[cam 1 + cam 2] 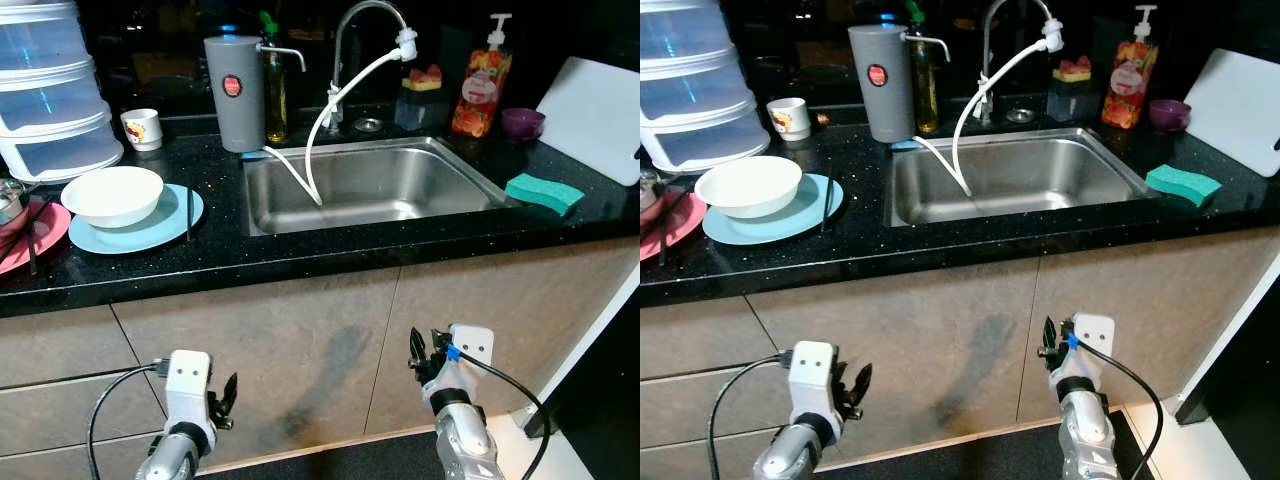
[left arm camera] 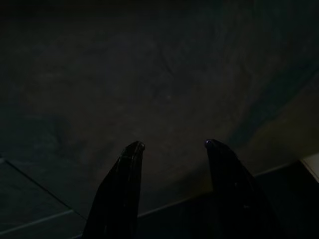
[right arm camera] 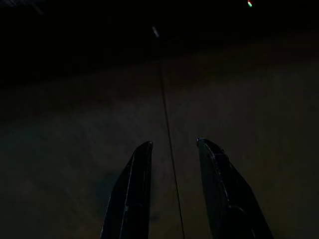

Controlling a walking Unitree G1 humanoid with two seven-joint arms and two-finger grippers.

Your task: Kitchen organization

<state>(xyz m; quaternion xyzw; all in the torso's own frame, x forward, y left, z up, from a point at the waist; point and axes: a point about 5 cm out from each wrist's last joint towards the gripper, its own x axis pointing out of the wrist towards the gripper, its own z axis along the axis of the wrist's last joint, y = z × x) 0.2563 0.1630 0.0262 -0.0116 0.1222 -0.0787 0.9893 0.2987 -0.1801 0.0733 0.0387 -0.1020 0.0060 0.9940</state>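
A white bowl sits on a light blue plate on the black counter, left of the steel sink. A pink plate with dark chopsticks lies at the far left. A green sponge rests right of the sink. Both arms hang low in front of the cabinet doors. My left gripper is open with nothing between its fingers, facing the dim cabinet front. My right gripper is open too, empty, pointing at the seam between two doors.
Behind the sink stand a grey canister, a bottle, the tap with a white hose, a soap dispenser, a purple cup and a white cutting board. Stacked clear containers and a mug stand at the left.
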